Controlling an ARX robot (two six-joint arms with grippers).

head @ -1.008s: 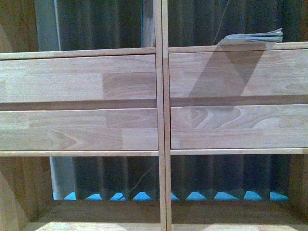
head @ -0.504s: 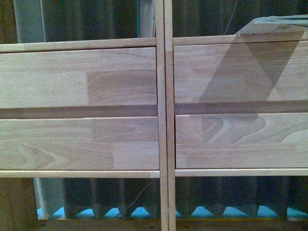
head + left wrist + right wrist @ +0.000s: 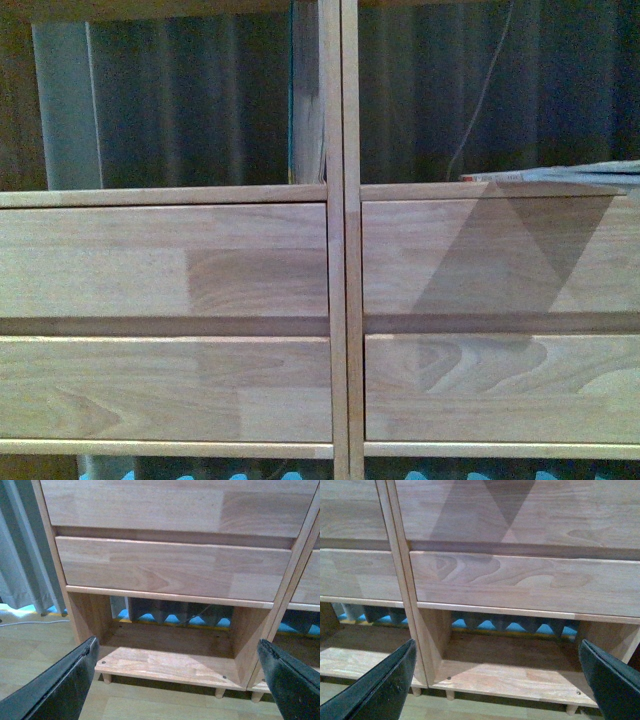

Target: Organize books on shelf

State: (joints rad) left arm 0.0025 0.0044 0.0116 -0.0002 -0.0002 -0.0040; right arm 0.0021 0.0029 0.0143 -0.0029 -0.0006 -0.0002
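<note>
shelf [image 3: 336, 300] fills the front view, four drawer fronts across the middle. the books [image 3: 585, 172] lie flat in a thin stack on the board just above the upper right drawer [image 3: 500, 255], in the right column's open compartment, partly cut off by the frame edge. left gripper [image 3: 177, 647] has its jaws spread wide with nothing between them, facing the bottom left compartment; right gripper [image 3: 497, 647] is likewise wide apart and empty, facing the bottom right compartment.

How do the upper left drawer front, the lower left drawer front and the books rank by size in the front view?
1. Upper left drawer front and lower left drawer front: they look about alike, so I won't rank them.
2. Books: a thin sliver, cut off by the picture's edge.
</note>
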